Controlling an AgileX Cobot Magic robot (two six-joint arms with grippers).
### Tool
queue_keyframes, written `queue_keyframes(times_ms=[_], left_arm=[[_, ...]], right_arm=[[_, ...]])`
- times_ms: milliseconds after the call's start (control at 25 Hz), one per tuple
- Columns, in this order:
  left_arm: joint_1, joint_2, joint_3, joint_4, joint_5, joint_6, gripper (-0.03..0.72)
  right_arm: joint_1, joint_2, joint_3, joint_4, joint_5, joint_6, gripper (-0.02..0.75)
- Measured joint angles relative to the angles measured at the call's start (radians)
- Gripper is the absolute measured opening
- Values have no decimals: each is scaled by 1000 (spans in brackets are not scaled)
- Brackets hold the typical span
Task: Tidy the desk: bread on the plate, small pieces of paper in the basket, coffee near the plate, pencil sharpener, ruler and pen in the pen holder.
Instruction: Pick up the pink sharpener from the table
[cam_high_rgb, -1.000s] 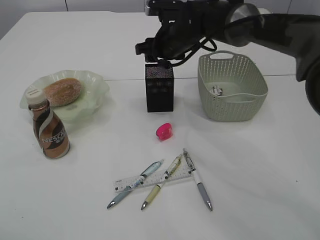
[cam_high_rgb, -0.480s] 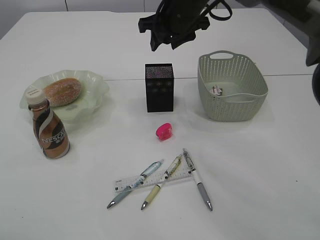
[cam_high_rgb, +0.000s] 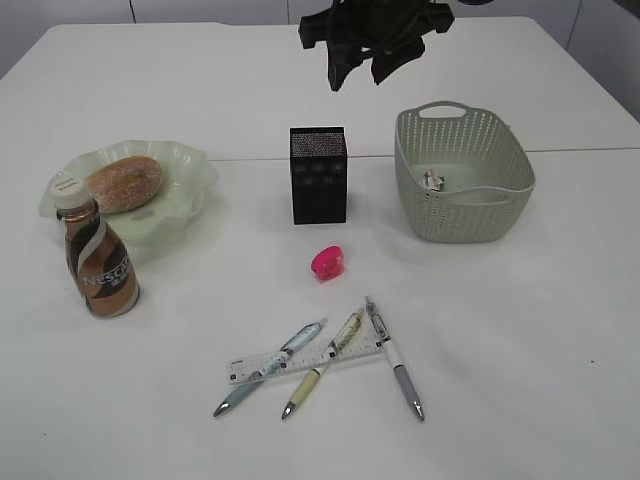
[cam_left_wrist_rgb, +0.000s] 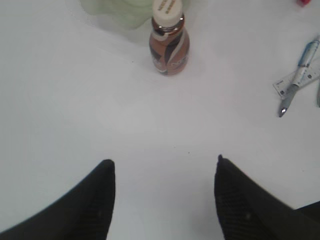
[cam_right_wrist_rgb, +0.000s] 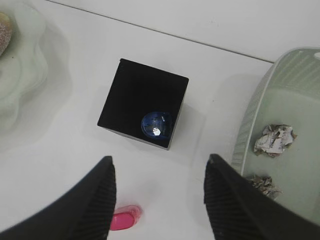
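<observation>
Black mesh pen holder (cam_right_wrist_rgb: 142, 103) sits directly below my right gripper (cam_right_wrist_rgb: 157, 200), jaws apart w/ nothing between them; a blue round object lies inside it. Pink pencil sharpener (cam_right_wrist_rgb: 123, 220) lies just under the left-hand finger, on the desk (cam_high_rgb: 520, 330). Basket (cam_right_wrist_rgb: 257, 130) w/ crumpled paper scraps (cam_right_wrist_rgb: 272, 140) is to the claw's right. Left gripper (cam_left_wrist_rgb: 162, 200) also open, empty; coffee (cam_left_wrist_rgb: 169, 42) well ahead of it. Ruler (cam_high_rgb: 300, 362) & pens (cam_high_rgb: 395, 358) lie nearer the camera than the sharpener. I judge the sharpener light, hard, smooth plastic, prob. slippery: pinch across its flat sides.
</observation>
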Motion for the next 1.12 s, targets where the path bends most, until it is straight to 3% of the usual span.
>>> queue_keyframes(times_ms=[200, 440, 920, 1120], left_arm=[[-90, 127, -72, -14, -11, 48, 459], [-204, 339, -221, -14, -52, 88, 459], [-232, 787, -511, -16, -123, 217, 459], [-239, 943, -615, -86, -128, 272, 459]], right_arm=[[0, -57, 26, -17, 2, 0, 416], [-2, -203, 234, -33, 2, 0, 416], [-15, -591, 689, -19, 2, 29, 416], [-98, -715, 792, -61, 2, 45, 416]])
